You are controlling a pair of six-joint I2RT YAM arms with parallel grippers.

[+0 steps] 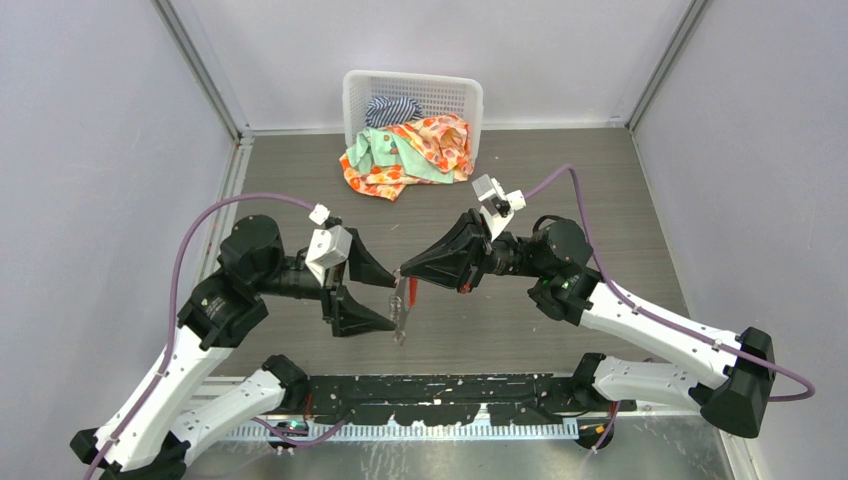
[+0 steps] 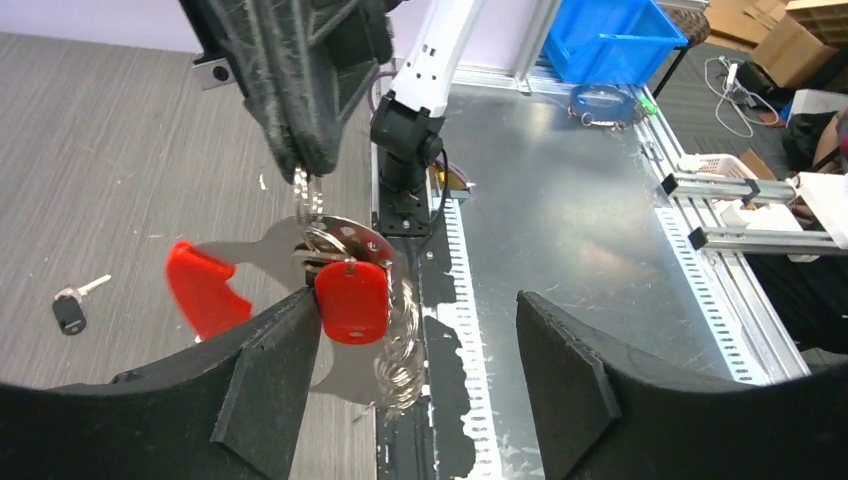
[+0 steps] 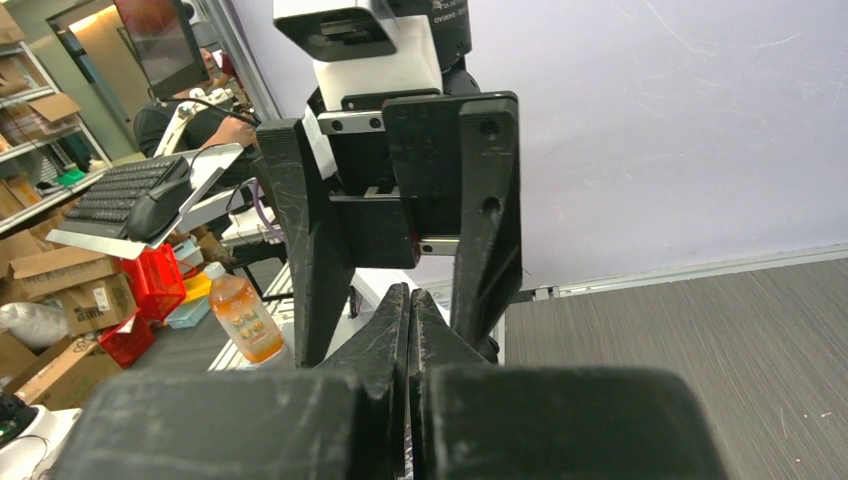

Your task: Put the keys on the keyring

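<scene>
The right gripper (image 2: 305, 160) pinches the keyring (image 2: 340, 240); the left gripper (image 2: 415, 310) has its fingers spread either side of it. Expect light, stiff, slippery metal that swings; grip the ring.

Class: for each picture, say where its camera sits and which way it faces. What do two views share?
Top external: high behind the bases, looking down on the table; left hand and right hand show.
Left wrist: on the left arm, facing across to the hanging keyring; its own spread fingers show.
Right wrist: on the right arm, facing the left hand; own shut fingers show.
Shared: top and left wrist both show the keyring.
</scene>
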